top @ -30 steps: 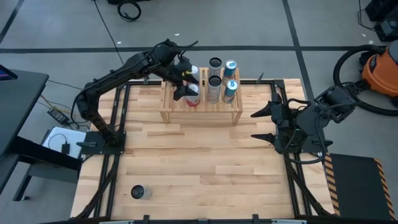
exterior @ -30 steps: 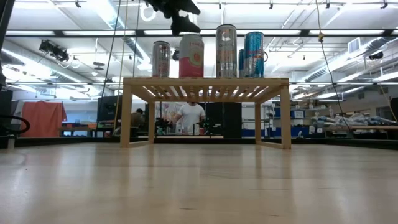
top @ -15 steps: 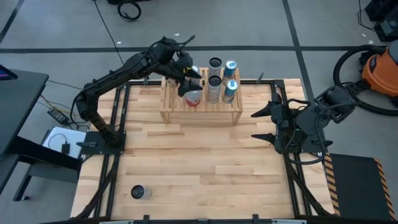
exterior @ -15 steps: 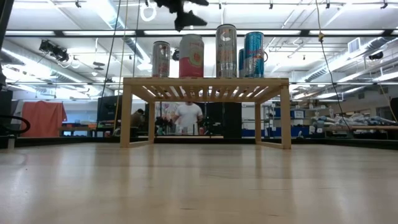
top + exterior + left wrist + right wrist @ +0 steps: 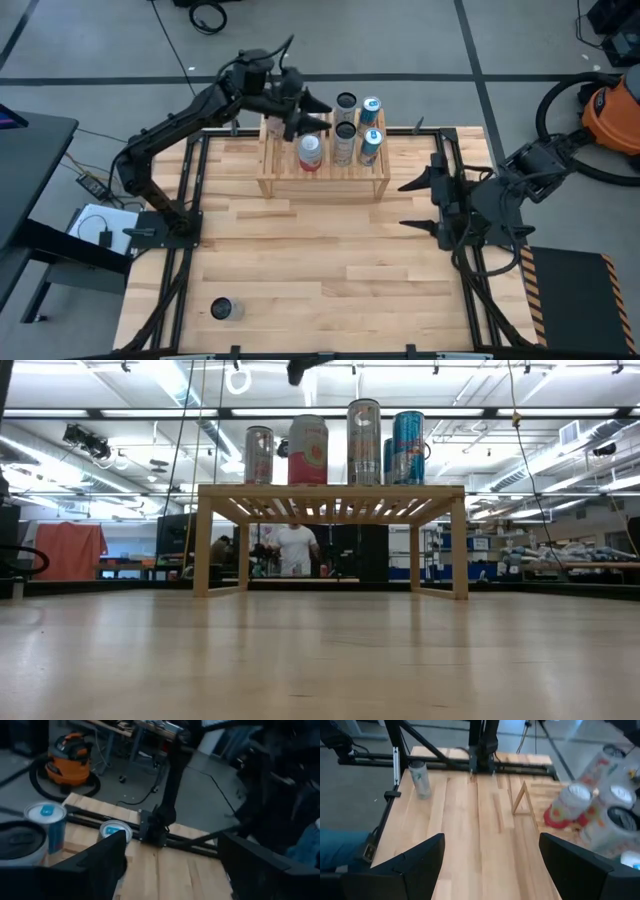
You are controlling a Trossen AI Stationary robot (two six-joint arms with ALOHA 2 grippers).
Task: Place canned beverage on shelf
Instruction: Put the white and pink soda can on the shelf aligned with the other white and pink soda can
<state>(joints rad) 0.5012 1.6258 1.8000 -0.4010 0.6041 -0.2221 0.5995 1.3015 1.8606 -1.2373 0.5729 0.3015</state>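
The pale wood shelf (image 5: 322, 165) stands at the table's far middle. A pink can (image 5: 311, 151) stands upright on its slatted top, with several other cans (image 5: 346, 142) beside and behind it; they also show in the low view (image 5: 307, 450). My left gripper (image 5: 321, 112) is open and empty, above and just beyond the pink can; its fingers show wide apart in the left wrist view (image 5: 172, 862). My right gripper (image 5: 406, 205) is open and empty over the table's right part. A loose can (image 5: 222, 309) stands on the table at the near left.
The table's black frame rails (image 5: 190, 200) run along its left and right sides. The middle and near part of the table top (image 5: 330, 270) is bare wood. An orange vacuum (image 5: 612, 105) stands on the floor beyond the right edge. A person (image 5: 297, 548) stands in the room behind.
My left gripper has risen from the pink can and drawn back toward the table's far edge, leaving the can upright on the shelf. In the low view it has climbed almost out of the picture's top.
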